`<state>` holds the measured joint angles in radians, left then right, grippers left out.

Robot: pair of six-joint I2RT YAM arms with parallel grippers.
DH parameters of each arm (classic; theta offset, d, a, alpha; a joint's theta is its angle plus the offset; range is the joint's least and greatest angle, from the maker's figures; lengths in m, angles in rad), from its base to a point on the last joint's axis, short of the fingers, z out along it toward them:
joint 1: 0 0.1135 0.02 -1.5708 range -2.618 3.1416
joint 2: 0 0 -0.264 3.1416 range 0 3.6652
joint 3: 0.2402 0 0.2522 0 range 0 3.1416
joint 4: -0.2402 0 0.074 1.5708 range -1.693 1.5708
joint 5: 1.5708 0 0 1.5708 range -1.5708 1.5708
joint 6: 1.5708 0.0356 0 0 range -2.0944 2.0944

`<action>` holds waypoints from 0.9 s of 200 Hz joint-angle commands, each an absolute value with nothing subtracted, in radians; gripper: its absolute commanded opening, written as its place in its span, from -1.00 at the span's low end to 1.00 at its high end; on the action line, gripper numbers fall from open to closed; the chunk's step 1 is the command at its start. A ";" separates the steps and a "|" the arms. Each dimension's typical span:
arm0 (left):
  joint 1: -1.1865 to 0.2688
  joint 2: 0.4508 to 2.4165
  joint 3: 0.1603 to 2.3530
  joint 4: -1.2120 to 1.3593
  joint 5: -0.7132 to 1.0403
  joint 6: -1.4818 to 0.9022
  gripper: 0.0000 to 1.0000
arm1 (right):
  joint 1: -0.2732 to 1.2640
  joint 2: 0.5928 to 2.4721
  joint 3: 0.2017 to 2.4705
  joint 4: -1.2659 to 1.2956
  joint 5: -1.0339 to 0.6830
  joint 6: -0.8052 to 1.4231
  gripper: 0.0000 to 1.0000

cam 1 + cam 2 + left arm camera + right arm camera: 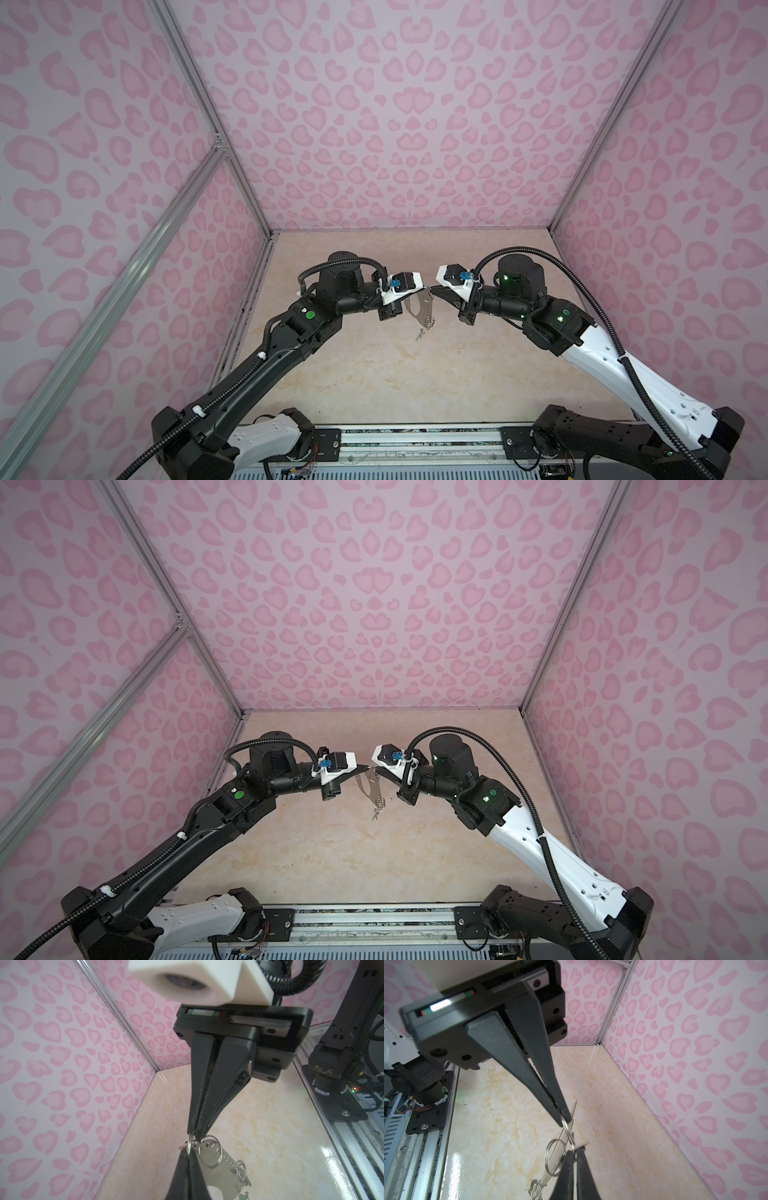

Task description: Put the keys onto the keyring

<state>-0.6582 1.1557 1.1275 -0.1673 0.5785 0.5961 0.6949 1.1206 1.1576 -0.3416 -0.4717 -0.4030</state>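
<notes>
The keyring (413, 309) (365, 788), a flat grey plate with split rings, hangs in the air over the middle of the table. My left gripper (424, 291) (188, 1152) is shut on its top corner. My right gripper (433, 291) (575, 1152) meets it tip to tip and is shut on a small split ring (190, 1141) at that corner. A larger ring (221, 1153) sits through the plate's holes. One of the keys (419, 337) (375, 816), with a green tag (241, 1196), dangles from rings at the plate's low end. In the right wrist view the plate (572, 1112) is edge-on.
The beige marble table (374, 374) is boxed in by pink patterned walls (415, 124) on three sides with aluminium posts (208, 104). Both arm bases stand on a metal rail (415, 440) along the front edge.
</notes>
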 commanded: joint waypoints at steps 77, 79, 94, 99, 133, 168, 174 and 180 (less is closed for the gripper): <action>-0.658 1.147 1.136 -0.135 0.595 0.592 -0.94 | 0.696 1.134 1.163 -0.350 -0.476 -0.392 -1.00; -0.658 1.146 1.135 -0.133 0.595 0.590 -0.93 | 0.696 1.134 1.162 -0.352 -0.475 -0.392 -1.00; -0.658 1.147 1.135 -0.122 0.594 0.577 -0.93 | 0.696 1.134 1.164 -0.362 -0.464 -0.397 -1.00; -0.658 1.147 1.137 -0.120 0.595 0.573 -0.94 | 0.696 1.135 1.164 -0.365 -0.459 -0.397 -1.00; -0.657 1.151 1.133 -0.082 0.595 0.535 -0.94 | 0.699 1.144 1.167 -0.387 -0.444 -0.410 -1.00; -0.658 1.158 1.124 -0.042 0.597 0.500 -0.93 | 0.715 1.148 1.166 -0.382 -0.423 -0.420 -1.00; -0.658 1.160 1.123 -0.039 0.599 0.497 -0.93 | 0.716 1.145 1.163 -0.372 -0.430 -0.420 -1.00; -0.658 1.161 1.121 -0.035 0.601 0.496 -0.93 | 0.716 1.139 1.155 -0.359 -0.434 -0.419 -1.00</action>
